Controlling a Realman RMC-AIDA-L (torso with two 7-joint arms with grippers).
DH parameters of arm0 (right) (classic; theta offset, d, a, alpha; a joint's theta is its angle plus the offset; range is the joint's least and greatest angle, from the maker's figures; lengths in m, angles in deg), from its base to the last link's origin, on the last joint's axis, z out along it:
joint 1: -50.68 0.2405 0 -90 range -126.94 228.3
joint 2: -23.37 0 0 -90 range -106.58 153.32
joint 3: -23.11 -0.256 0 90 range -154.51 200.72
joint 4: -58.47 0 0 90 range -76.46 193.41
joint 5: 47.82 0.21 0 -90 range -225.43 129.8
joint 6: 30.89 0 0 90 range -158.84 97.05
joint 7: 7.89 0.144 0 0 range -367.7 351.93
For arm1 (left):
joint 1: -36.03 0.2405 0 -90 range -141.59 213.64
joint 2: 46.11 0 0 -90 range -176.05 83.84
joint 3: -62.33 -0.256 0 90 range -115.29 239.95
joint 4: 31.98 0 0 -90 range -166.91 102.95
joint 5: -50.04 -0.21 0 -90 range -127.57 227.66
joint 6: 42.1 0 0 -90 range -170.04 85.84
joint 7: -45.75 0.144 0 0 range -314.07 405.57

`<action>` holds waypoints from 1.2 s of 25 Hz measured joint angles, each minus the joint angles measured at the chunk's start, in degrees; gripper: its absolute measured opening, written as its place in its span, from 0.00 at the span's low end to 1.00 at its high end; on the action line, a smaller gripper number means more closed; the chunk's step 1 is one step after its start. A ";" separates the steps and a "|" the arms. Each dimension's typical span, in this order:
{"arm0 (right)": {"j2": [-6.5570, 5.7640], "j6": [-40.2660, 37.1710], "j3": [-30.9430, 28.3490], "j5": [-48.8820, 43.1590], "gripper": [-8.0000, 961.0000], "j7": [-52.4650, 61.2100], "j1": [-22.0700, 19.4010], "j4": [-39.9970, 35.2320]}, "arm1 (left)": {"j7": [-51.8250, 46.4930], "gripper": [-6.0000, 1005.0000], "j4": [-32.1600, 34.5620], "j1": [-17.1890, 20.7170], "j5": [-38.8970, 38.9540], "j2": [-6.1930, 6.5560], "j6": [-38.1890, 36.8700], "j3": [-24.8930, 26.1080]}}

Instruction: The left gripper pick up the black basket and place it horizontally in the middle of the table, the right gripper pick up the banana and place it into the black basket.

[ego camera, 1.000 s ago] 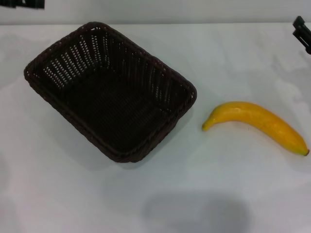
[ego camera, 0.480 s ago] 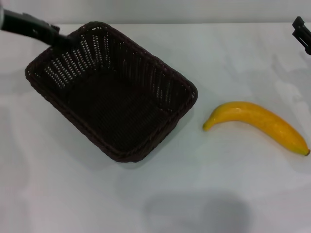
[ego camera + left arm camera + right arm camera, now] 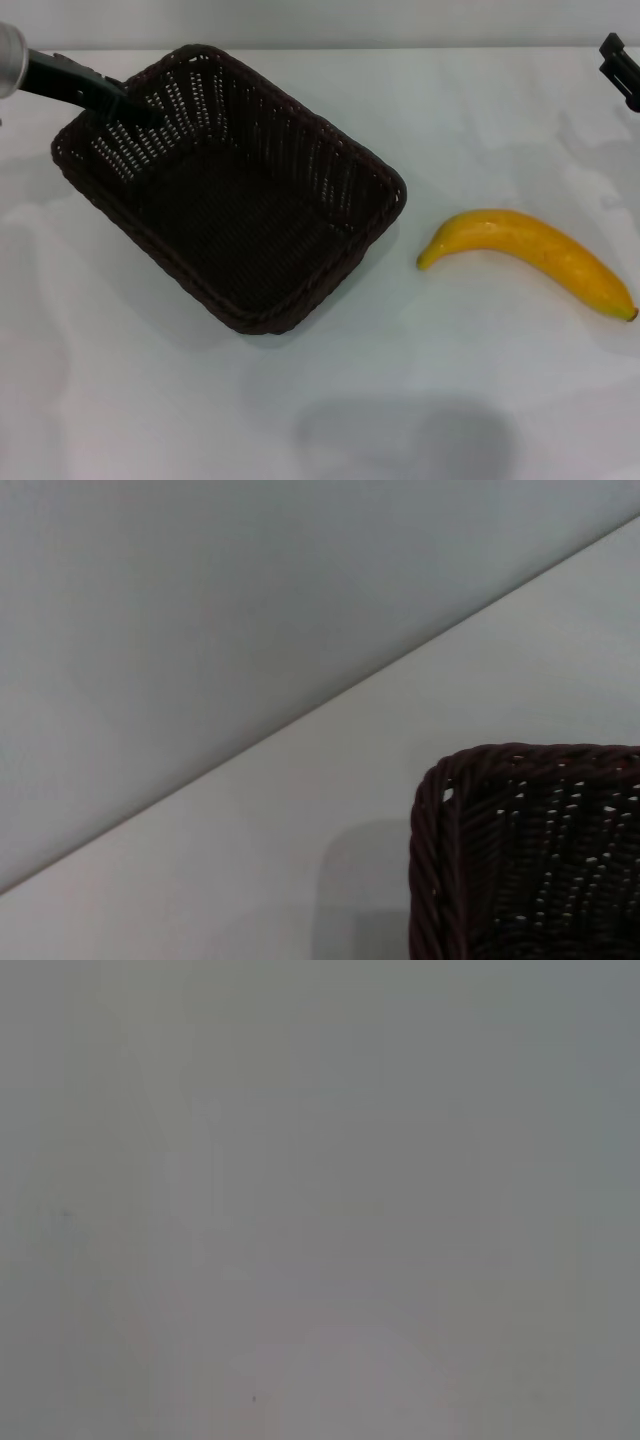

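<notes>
The black basket (image 3: 235,185) lies slanted on the left half of the table (image 3: 330,410), empty. One of its corners also shows in the left wrist view (image 3: 530,860). My left gripper (image 3: 135,105) reaches in from the far left, its black finger over the basket's far left rim. The banana (image 3: 535,255) lies on the table to the right of the basket, apart from it. My right gripper (image 3: 622,65) shows only as black parts at the far right edge, well beyond the banana.
A grey wall runs along the table's far edge (image 3: 400,45). Bare tabletop lies in front of the basket and the banana. The right wrist view shows only a plain grey surface.
My left arm has come into view from the far left and its finger has moved down and right onto the basket's far left rim. The basket, banana and right gripper have stayed put.
</notes>
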 joint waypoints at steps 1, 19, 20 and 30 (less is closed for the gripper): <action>0.00 0.00 -0.01 0.01 0.91 0.00 -0.06 0.05 | -0.01 0.80 -0.08 0.04 -0.05 -0.22 -0.47 -0.01; 0.00 -0.02 -0.02 0.44 0.91 0.00 -1.27 -0.27 | 0.18 0.59 -2.49 1.02 -0.97 -2.93 -6.07 0.11; 0.00 -0.02 -0.02 0.44 0.91 0.00 -1.27 -0.33 | 0.00 0.59 -2.50 1.16 -0.92 -2.94 -5.87 0.19; 0.00 -0.16 -0.02 0.36 0.91 0.07 -0.83 -0.15 | -2.70 0.48 0.70 3.44 3.13 -2.53 -1.84 0.40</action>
